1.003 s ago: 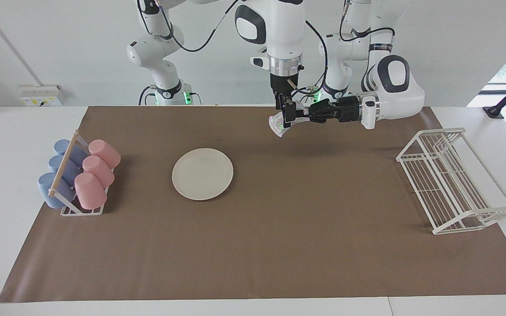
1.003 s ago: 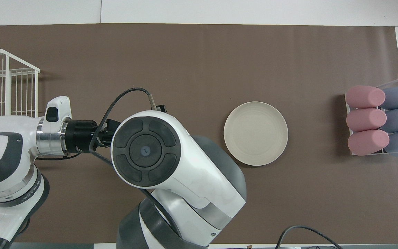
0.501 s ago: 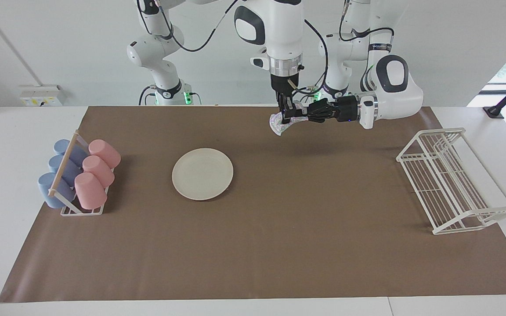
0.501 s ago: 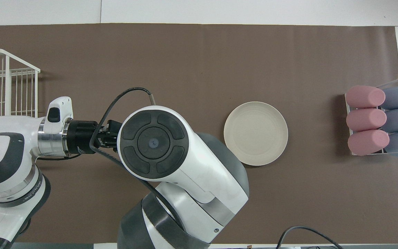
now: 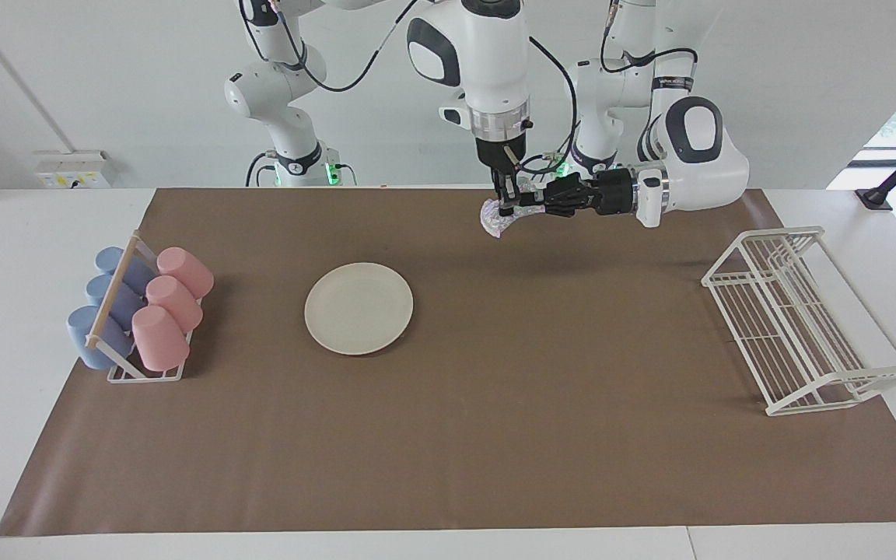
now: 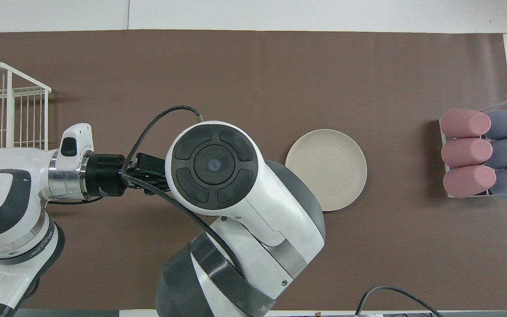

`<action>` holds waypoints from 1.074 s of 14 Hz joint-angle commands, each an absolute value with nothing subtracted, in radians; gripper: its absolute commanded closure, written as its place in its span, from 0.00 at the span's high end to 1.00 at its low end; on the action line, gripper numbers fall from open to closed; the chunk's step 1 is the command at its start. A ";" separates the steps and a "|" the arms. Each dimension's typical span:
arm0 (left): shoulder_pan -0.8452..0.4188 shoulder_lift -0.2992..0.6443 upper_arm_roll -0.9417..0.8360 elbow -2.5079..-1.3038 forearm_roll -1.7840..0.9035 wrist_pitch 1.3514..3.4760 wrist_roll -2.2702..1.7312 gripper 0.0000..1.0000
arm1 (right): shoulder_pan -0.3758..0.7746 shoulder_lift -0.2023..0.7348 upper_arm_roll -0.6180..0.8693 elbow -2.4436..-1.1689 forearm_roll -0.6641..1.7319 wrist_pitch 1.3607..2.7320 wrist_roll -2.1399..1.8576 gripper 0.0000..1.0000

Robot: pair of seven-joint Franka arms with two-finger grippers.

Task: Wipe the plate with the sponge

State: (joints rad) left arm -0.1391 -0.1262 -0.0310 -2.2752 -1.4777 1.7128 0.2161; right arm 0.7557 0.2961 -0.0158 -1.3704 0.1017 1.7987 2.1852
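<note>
Handover in progress in the upper middle of the facing view. The sponge (image 5: 495, 217) hangs in the air over the bare brown mat (image 5: 495, 435), well apart from the plate (image 5: 358, 308), which lies flat just below mid-height of that frame, toward the cup rack (image 5: 139, 315). The right gripper (image 5: 505, 208) comes straight down and is clamped on the sponge's upper edge. The left gripper (image 5: 535, 207) reaches in level from the side and sits against the same pad; whether it grips or has let go we cannot tell. In the overhead view the right arm hides the sponge. We judge the sponge light, soft and crumpling. A pinch near one edge should leave the loose flap below free to press on the plate. The plate looks stiff, smooth and likely to slide if rubbed hard. Against a second ago, the right gripper has gone from apart to closed, both wrists have stayed at about the same height, and the right arm has shifted toward the plate. Plate, cups and the wire rack (image 5: 798, 319) are unmoved.
</note>
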 commanded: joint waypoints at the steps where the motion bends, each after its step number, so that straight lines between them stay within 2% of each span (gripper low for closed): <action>1: -0.160 -0.170 -0.020 -2.299 -1.483 1.736 0.161 1.00 | 0.746 0.275 -0.012 -1.410 0.114 1.827 2.161 0.00; 3: -0.147 -0.187 -0.017 -2.286 -1.403 1.741 0.131 1.00 | 0.723 0.267 -0.014 -1.430 0.112 1.828 2.119 0.00; 7: -0.103 -0.218 -0.015 -2.163 -1.093 1.736 -0.067 1.00 | 0.657 0.227 -0.015 -1.534 0.106 1.827 1.840 0.00; 12: -0.069 -0.213 -0.014 -1.996 -0.607 1.658 -0.214 1.00 | 0.464 0.161 -0.017 -1.716 0.092 1.832 1.259 0.00; 15: -0.078 -0.203 -0.017 -1.916 -0.351 1.652 -0.233 1.00 | 0.397 0.114 -0.015 -1.856 0.092 1.934 0.978 0.00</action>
